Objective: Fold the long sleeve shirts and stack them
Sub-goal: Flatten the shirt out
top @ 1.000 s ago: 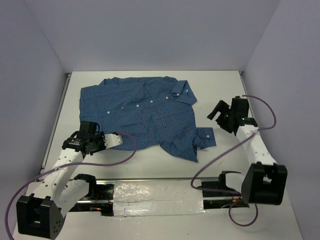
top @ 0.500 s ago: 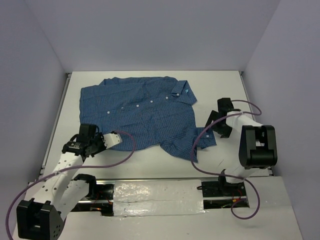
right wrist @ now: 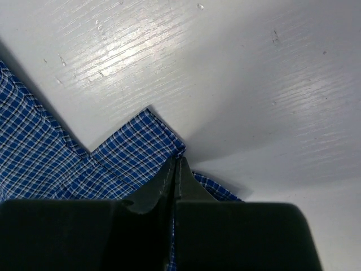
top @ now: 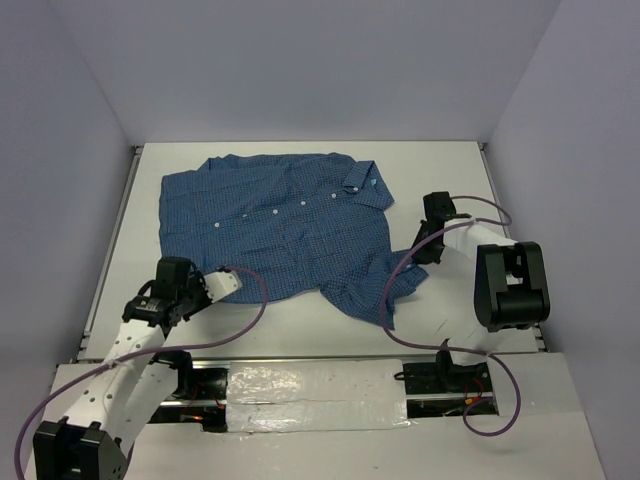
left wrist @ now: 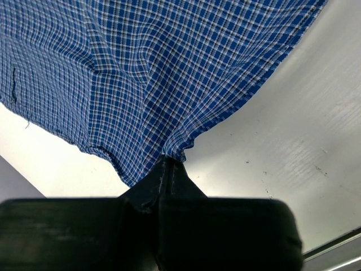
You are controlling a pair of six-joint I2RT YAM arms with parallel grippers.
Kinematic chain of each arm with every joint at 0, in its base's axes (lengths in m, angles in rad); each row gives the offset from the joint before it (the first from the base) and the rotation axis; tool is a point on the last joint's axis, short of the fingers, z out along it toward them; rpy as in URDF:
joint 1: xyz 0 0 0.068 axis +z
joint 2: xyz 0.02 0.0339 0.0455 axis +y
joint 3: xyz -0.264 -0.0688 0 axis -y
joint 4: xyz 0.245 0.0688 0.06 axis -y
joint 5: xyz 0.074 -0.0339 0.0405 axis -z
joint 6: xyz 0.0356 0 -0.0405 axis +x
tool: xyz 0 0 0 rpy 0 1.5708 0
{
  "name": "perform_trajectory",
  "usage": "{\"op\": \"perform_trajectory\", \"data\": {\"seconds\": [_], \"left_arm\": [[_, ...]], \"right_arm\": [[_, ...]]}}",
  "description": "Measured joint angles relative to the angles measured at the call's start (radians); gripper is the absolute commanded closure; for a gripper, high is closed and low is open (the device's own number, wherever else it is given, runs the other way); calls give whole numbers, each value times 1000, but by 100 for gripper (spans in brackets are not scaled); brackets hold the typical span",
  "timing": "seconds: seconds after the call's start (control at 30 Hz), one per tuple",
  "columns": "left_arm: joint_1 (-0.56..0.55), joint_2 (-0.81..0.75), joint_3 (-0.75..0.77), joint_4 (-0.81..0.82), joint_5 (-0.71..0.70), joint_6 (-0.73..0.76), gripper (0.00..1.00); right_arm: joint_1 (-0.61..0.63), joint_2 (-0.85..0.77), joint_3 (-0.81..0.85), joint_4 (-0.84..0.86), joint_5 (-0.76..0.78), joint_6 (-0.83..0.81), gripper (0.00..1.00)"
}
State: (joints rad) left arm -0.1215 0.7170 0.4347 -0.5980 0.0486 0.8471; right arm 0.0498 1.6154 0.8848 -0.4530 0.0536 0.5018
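The long sleeve shirt point(top: 280, 225), blue and finely checked, lies spread flat on the white table with its collar at the back right and white buttons down the middle. My left gripper point(top: 183, 272) is at the shirt's near-left hem. In the left wrist view the jaws point(left wrist: 169, 162) are shut on a bunched fold of the shirt point(left wrist: 169, 84). My right gripper point(top: 420, 257) is at the sleeve cuff point(top: 405, 280) on the near right. In the right wrist view it point(right wrist: 177, 161) is shut on the cuff's edge point(right wrist: 135, 149), with cloth on both sides of the tips.
Grey walls close the table on the left, back and right. A shiny taped strip point(top: 310, 385) runs along the near edge between the arm bases. Purple cables point(top: 250, 300) trail from both arms; the right cable point(top: 395, 290) crosses the sleeve.
My right arm swung in from the right, came down on the cuff and shut. My left gripper drew slightly toward the near edge, still holding the hem.
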Motion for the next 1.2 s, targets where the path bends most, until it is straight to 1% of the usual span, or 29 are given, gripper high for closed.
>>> {"op": "perform_trajectory", "data": {"seconds": [0.17, 0.23, 0.3, 0.37, 0.47, 0.6, 0.67, 0.8, 0.9, 1.0, 1.03, 1.1, 1.13, 1.2], "left_arm": [[0, -28, -24, 9, -12, -13, 100], [0, -29, -38, 11, -19, -11, 100], [0, -27, -52, 17, -26, -9, 100], [0, -20, -57, 22, -29, -5, 100], [0, 4, -57, 42, -34, -3, 100], [0, 27, -56, 54, -38, -4, 100], [0, 29, -56, 60, -45, -5, 100], [0, 34, -56, 86, -71, -12, 100], [0, 39, -55, 98, -77, -17, 100], [0, 58, -47, 95, -78, -19, 100], [0, 61, -44, 93, -79, -20, 100], [0, 62, -40, 91, -85, -21, 100], [0, 62, -37, 90, -88, -21, 100], [0, 61, -36, 89, -93, -21, 100]], "right_arm": [[0, -30, -16, 6, -14, 14, 100], [10, -92, -40, 2, -16, 11, 100], [57, -169, -45, -10, 11, -6, 100], [148, -239, -44, -13, 39, -29, 100], [282, -327, -43, -23, 41, -64, 100], [364, -457, -49, -43, 34, -111, 100], [436, -526, -55, -44, 15, -150, 100], [688, -589, -56, -44, -48, -225, 100], [859, -542, -56, -39, -118, -273, 100], [967, -429, -45, -57, -146, -307, 45], [988, -383, -32, -67, -149, -323, 35], [1007, -308, -2, -97, -147, -354, 26], [1008, -287, 14, -107, -143, -367, 14], [1007, -284, 48, -117, -116, -385, 5]]}}
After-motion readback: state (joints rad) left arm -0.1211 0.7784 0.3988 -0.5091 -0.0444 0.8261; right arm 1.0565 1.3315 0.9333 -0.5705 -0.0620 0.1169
